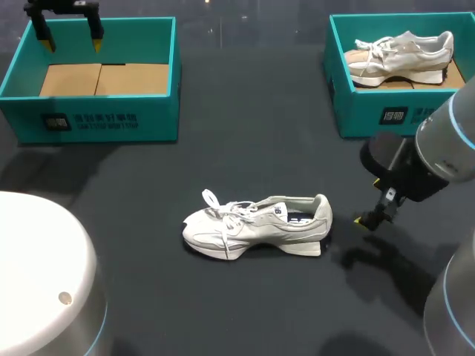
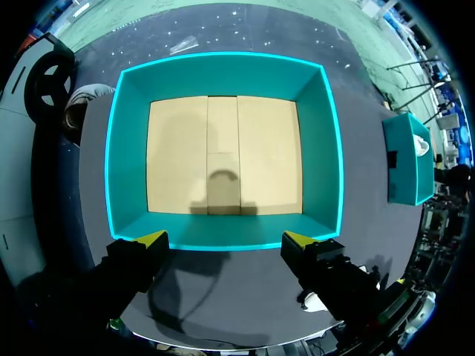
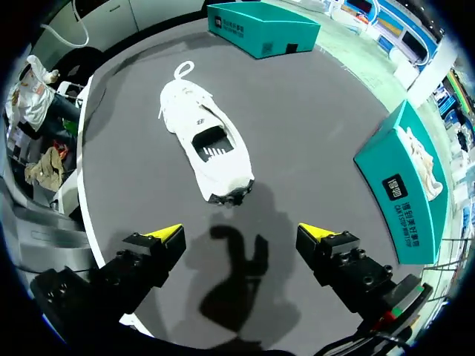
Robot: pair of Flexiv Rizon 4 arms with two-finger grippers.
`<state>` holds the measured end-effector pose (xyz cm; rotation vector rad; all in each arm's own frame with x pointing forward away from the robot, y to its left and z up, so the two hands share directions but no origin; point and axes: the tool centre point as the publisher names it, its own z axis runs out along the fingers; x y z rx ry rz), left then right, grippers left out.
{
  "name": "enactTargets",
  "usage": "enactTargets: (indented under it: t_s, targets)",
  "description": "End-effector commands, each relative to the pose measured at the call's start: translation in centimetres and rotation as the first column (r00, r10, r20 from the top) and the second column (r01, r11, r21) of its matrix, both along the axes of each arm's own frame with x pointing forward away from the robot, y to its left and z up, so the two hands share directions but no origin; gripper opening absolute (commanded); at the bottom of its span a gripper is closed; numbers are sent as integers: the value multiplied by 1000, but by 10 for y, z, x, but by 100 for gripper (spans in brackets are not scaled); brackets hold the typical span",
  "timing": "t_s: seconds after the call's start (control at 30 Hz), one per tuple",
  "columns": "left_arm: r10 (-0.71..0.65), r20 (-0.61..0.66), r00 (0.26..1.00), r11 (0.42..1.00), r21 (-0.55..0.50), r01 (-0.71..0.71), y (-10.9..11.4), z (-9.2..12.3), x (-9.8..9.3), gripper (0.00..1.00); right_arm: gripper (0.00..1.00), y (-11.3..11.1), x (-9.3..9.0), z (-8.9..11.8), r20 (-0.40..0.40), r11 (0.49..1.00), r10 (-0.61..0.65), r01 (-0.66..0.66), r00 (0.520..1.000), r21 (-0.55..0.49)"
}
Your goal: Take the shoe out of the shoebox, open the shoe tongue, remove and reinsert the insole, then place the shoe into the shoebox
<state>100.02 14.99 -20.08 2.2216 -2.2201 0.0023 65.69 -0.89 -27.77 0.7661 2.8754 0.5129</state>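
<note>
A white sneaker (image 1: 256,225) lies on its sole on the dark table, toe to the left, laces loose. From the right wrist it is the shoe (image 3: 205,149) ahead of my open right gripper (image 3: 243,236), heel nearest, nothing between the fingers. In the head view the right gripper (image 1: 369,219) hovers just right of the heel. At the back left, my left gripper (image 1: 71,33) hangs open over the empty teal shoebox (image 1: 89,119). From the left wrist, that shoebox (image 2: 223,74) with its cardboard floor lies below the open left gripper (image 2: 225,239).
A second teal shoebox (image 1: 371,115) at the back right holds another white sneaker (image 1: 404,53); in the right wrist view it is the box (image 3: 412,200) beside the gripper. The left box (image 3: 263,28) lies beyond the shoe's toe.
</note>
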Motion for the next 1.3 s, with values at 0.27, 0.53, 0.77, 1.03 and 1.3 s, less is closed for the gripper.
enactTargets:
  t_s: [0.27,0.53,0.77,1.03,1.3]
  targets:
    - [0,0,1000,1000,1,0,0,0,0,100,100,-14,-3,-18,440,631,206,-463,874,623]
    - [0,0,1000,1000,1,0,0,0,0,100,100,-23,5,-39,495,483,226,-538,839,691]
    - [0,0,1000,1000,1,0,0,0,0,100,100,-26,4,-51,522,425,243,-573,818,701]
    - [0,0,1000,1000,1,0,0,0,0,100,100,-28,11,-62,489,425,230,-539,842,727]
    - [0,0,1000,1000,1,0,0,0,0,100,100,-31,21,-95,414,484,170,-442,894,756]
